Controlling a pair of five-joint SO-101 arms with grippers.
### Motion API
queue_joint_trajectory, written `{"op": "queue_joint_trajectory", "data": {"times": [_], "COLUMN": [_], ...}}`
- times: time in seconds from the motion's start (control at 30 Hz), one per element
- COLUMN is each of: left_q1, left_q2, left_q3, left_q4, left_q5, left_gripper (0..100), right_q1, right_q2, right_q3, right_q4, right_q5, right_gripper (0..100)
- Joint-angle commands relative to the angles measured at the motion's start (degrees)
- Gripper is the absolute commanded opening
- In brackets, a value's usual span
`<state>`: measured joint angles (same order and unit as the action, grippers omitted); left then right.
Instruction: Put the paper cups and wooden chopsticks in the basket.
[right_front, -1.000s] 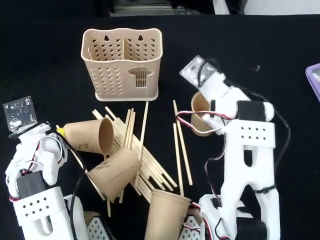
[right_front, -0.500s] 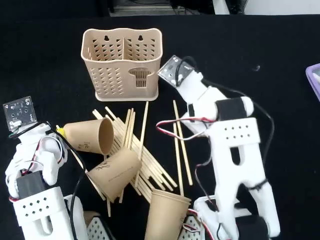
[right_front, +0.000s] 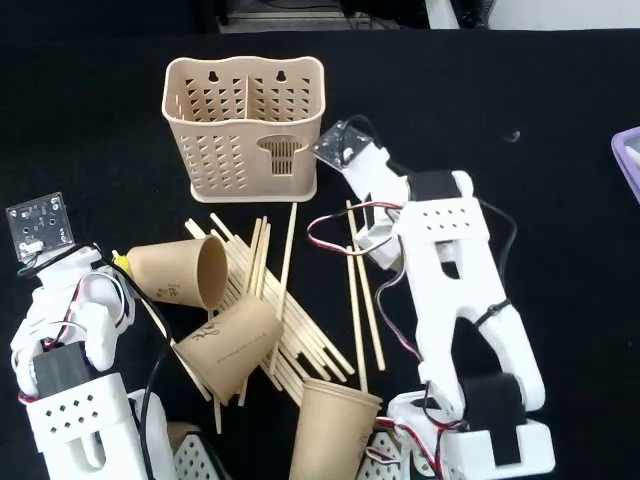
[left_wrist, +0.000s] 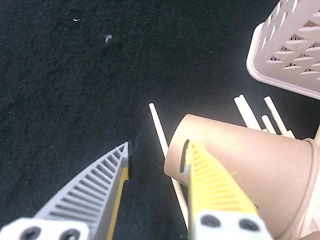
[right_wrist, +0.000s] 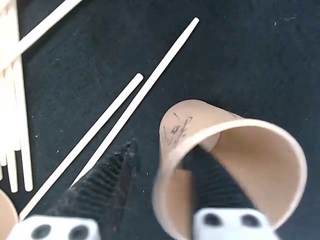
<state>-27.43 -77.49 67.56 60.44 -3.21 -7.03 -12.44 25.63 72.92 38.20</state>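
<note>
The tan perforated basket stands upright at the back of the black table. Three paper cups lie on their sides over a pile of wooden chopsticks: one to the left, one in the middle, one at the front. My left gripper is open at the base of the left cup, its yellow finger against the cup. My right gripper is closing on another paper cup, one finger inside and one outside its wall. Below it lie two chopsticks. The right arm reaches close to the basket's right corner.
A purple object sits at the right edge of the table. Two separate chopsticks lie just left of the right arm. Both arm bases stand along the front edge.
My right arm has swung left toward the basket, and the cup beside it is hidden beneath it in the high view. The left arm has not moved.
</note>
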Motion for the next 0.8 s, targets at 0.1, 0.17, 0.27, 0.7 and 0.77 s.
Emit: {"op": "queue_joint_trajectory", "data": {"times": [0.1, 0.17, 0.27, 0.7, 0.77], "left_q1": [0.48, 0.48, 0.48, 0.48, 0.48], "left_q2": [-0.62, -0.62, -0.62, -0.62, -0.62], "left_q3": [-0.48, -0.48, -0.48, -0.48, -0.48], "left_q4": [-1.05, -1.05, -1.14, -1.14, -1.14], "left_q5": [0.09, 0.18, 0.26, 0.09, 0.09], "left_gripper": [19, 19, 19, 19, 19], "right_q1": [8.09, 8.7, 8.62, -11.25, -14.51], "right_q2": [-11.91, -15.96, -19.74, -6.11, -1.1], "right_q3": [-12.97, -17.63, -24.66, -57.54, -62.02], "right_q4": [5.1, 7.91, 11.25, 10.81, 10.99], "right_q5": [1.58, 1.67, 1.23, -2.64, -2.55], "right_gripper": [1.1, 1.1, 1.1, 1.1, 1.1]}}
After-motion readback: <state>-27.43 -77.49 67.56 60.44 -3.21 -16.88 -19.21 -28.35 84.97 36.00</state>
